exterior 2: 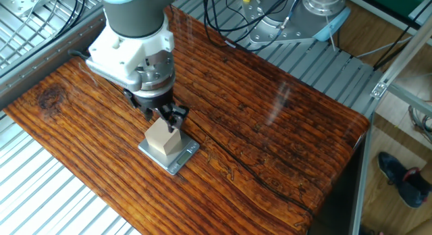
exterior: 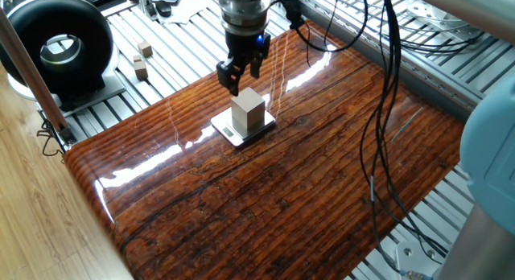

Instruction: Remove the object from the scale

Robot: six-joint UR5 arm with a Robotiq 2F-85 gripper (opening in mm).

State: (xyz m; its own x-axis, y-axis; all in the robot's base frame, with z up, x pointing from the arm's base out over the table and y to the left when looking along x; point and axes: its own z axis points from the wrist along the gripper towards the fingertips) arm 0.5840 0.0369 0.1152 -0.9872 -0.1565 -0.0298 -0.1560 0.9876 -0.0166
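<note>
Robot claw poised just above a wooden cube sitting on a small scale

On a glossy dark striped wooden table [exterior: 322,183], the black two-finger claw [exterior: 239,77] hangs just above and slightly behind the plain light tan wooden cube [exterior: 248,112], its fingers released and parted, gripping nothing; the cube stands upright on the thin white and silver rectangular scale [exterior: 231,132], so a grasp probably needs a short drop toward the cube; further left, two small wooden cubes [exterior: 142,59] lie on the metal slats

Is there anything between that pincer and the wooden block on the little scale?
Nothing. In one fixed view the open pincer hangs just above the wooden block, which sits on the scale, with only air between; the other view agrees.
</note>
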